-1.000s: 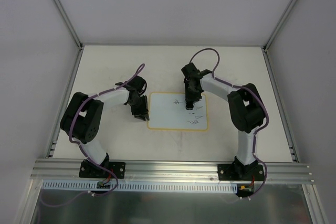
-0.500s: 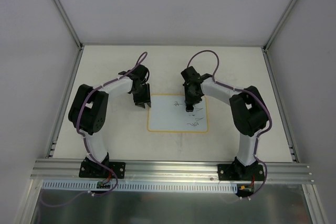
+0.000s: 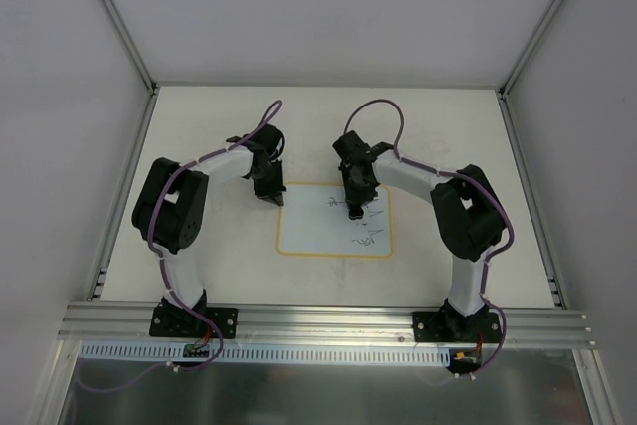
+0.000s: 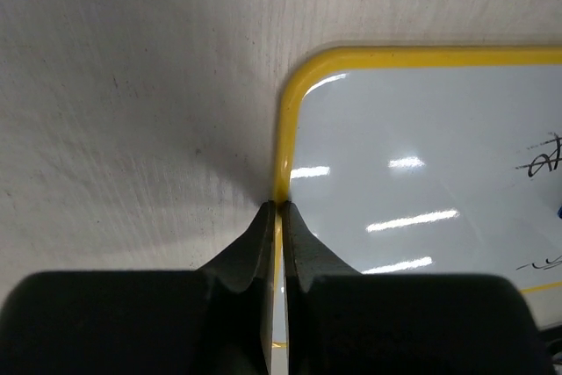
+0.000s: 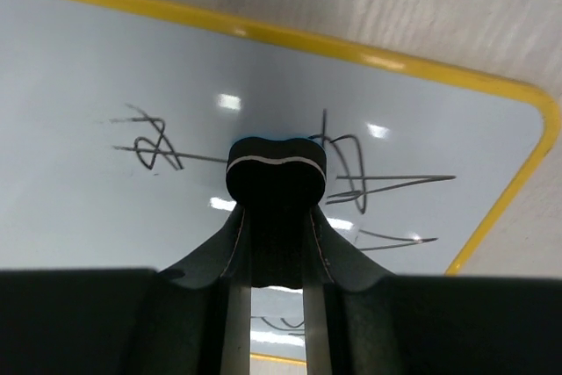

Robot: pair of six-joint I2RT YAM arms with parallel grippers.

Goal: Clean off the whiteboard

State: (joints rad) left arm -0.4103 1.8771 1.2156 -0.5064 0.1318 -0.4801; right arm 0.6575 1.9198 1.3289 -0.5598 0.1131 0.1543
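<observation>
The whiteboard (image 3: pixel 314 231) lies flat on the tabletop, white with a yellow rim and dark scribbles (image 3: pixel 364 239) on its right half. My left gripper (image 3: pixel 271 198) is shut, its tips down on the board's left rim near the far-left corner; the left wrist view shows the tips (image 4: pixel 281 210) meeting over the yellow rim (image 4: pixel 283 142). My right gripper (image 3: pixel 354 210) is shut on a black eraser (image 5: pixel 276 169) and holds it on the board (image 5: pixel 88 111) between two scribbles (image 5: pixel 351 169).
Metal frame posts (image 3: pixel 117 17) and white walls enclose the off-white table (image 3: pixel 209 246). An aluminium rail (image 3: pixel 318 318) with both arm bases runs along the near edge.
My left gripper moved from the board's left edge up to its far-left corner. My right gripper slid the eraser slightly toward the near side. The board shifted a little toward the near side.
</observation>
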